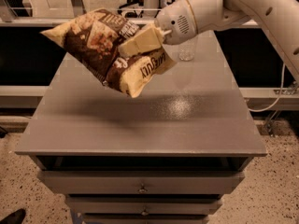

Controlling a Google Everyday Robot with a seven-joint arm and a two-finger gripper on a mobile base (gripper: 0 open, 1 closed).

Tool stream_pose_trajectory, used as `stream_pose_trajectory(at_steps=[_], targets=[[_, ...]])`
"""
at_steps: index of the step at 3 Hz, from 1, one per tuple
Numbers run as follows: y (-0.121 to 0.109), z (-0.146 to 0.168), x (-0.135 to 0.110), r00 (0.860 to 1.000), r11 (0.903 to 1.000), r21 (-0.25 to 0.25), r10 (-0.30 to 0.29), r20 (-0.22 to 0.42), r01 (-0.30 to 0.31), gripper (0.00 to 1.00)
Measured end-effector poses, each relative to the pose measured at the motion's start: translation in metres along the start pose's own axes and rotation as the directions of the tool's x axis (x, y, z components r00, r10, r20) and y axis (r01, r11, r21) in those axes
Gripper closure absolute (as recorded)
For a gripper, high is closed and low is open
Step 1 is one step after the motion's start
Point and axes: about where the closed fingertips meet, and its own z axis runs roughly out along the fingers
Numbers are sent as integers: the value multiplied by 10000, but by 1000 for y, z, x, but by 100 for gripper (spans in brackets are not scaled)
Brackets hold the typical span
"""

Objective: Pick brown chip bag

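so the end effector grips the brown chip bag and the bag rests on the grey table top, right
Not quite. The end effector does grip the brown chip bag, but the bag hangs in the air above the grey table top, clear of it, with its shadow on the surface below. The camera view shows this.

- White arm seen entering from upper right corner, sloped down toward left.
- Rounded wrist housing set at arm's end; perforated grille patch shown on near face.
- Claw extended leftward from wrist, positioned high over middle of worktop, well clear of surface.
- One cream finger laid across front of brown chip bag; other finger hidden behind bag.
- Bag clamped between fingers near its upper right edge, held in air, tilted.
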Motion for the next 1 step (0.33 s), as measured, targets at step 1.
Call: stream_pose_trajectory(at_steps=[1], targets=[[2,-8,-16,9993,9995,62,-316,215,315,100]])
